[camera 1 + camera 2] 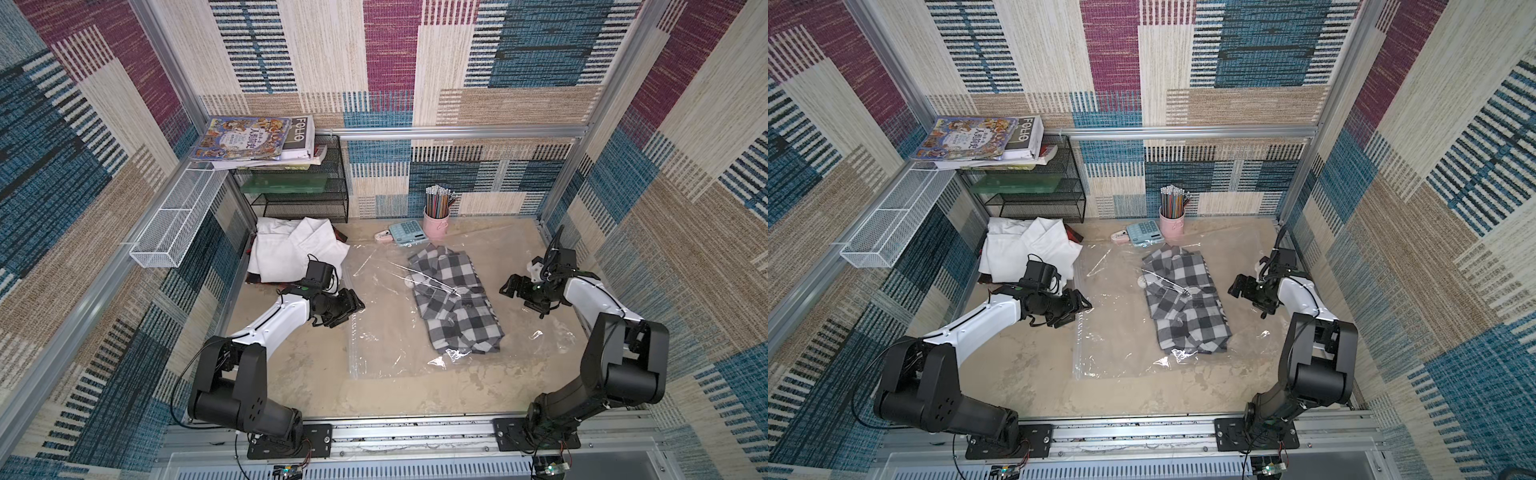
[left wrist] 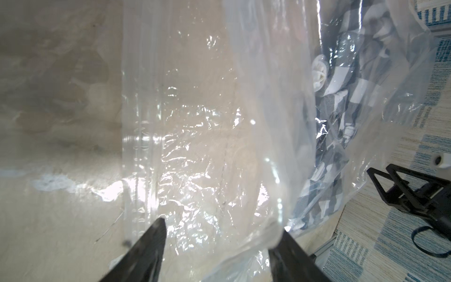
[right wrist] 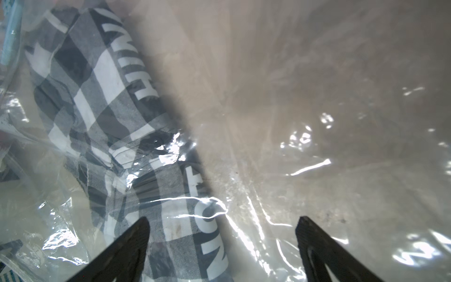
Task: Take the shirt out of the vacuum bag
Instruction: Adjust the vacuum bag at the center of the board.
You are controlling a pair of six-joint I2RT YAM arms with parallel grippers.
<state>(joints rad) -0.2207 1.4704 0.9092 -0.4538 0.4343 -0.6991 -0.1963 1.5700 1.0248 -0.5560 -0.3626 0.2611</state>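
The left pincer (image 2: pixel 222 234) is released, jaws apart at the zip-seal edge of the vacuum bag (image 1: pixel 382 332), with a lifted fold of clear film between its fingers (image 2: pixel 151 244) but not pinched. The right pincer (image 3: pixel 224 219) hangs with its jaws wide over the bag's opposite side, grasping nothing. The bag lies flat on the middle of the surface (image 1: pixel 291 374). The checked shirt (image 1: pixel 453 299) sits inside it, nearer the right arm, beside the round white valve (image 2: pixel 318 75). A white garment (image 1: pixel 291 249) lies just beyond the left arm.

Left arm (image 1: pixel 249 374) and right arm (image 1: pixel 623 365) identical: matte black blocky joint housings, glossy white forearm shell (image 1: pixel 276 328), thin black cable (image 1: pixel 270 316) along it, green wrist LED (image 1: pixel 305 286). Black screwed base plates (image 1: pixel 320 436) on a silver aluminium rail (image 1: pixel 411 434). Black tapered gripper fingers (image 2: pixel 146 251).
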